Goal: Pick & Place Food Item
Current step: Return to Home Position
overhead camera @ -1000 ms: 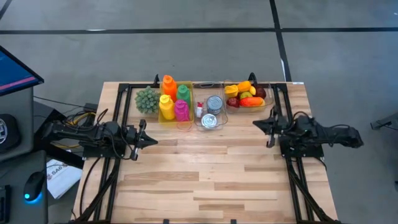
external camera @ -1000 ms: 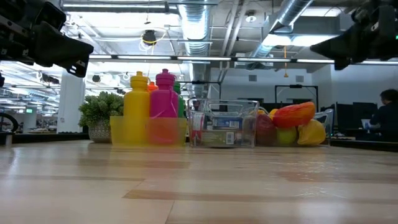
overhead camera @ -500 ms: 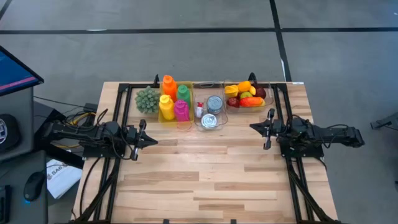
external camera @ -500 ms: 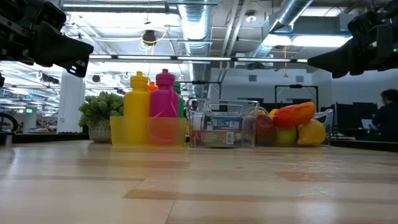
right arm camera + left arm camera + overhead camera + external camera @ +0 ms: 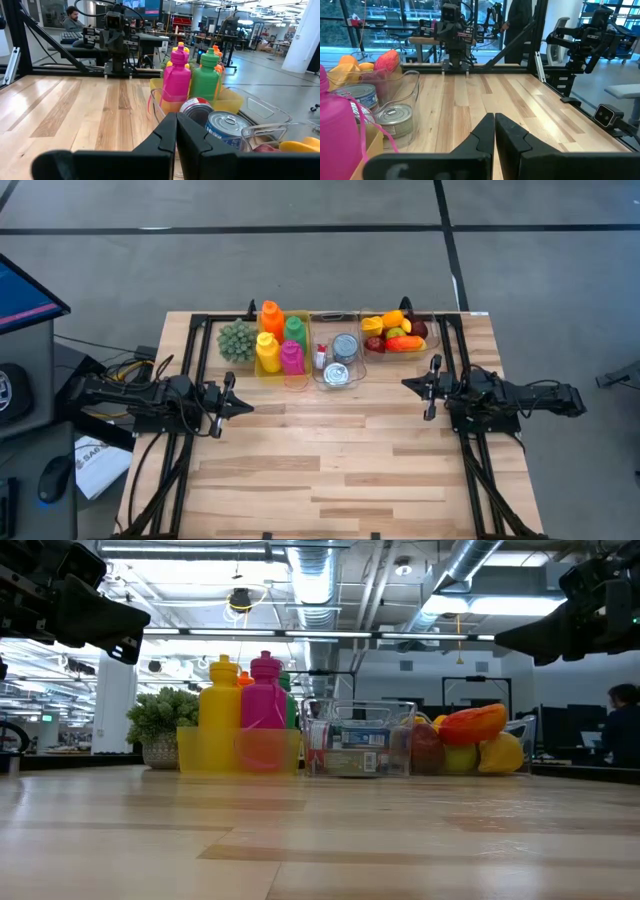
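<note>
**While the Arms Are Parked, the Bins Stand Filled**

Since nothing is held, the step in hand is judged to be only a matter of settling both arms clear of the goods. At the left edge of the surface [image 5: 330, 460], the left hand [image 5: 243, 406] is seen raised off the wood with its fingers pressed together, empty. Towards the far edge, a small green plant [image 5: 236, 340] is set beside a yellow bin [image 5: 268, 370] of coloured bottles [image 5: 292, 357]. Next comes the left transparent bin [image 5: 335, 318], in which the cans [image 5: 344, 346] are lodged. The green tuna can is taken to be among them, though which one cannot be told. Just beside it, the right transparent bin [image 5: 437, 340] is filled with fruit [image 5: 405, 343]. At the right edge, the right hand [image 5: 408, 384] is likewise closed on nothing and pointed inward, near the fruit bin's corner.

To finish well, each arm is best folded back along its own side, with the hands kept closed and high. No sweep should be made towards the bins, least of all on the right.

Printed labels are visible on the cans in the low view, but no brand or wording can be read.
</note>
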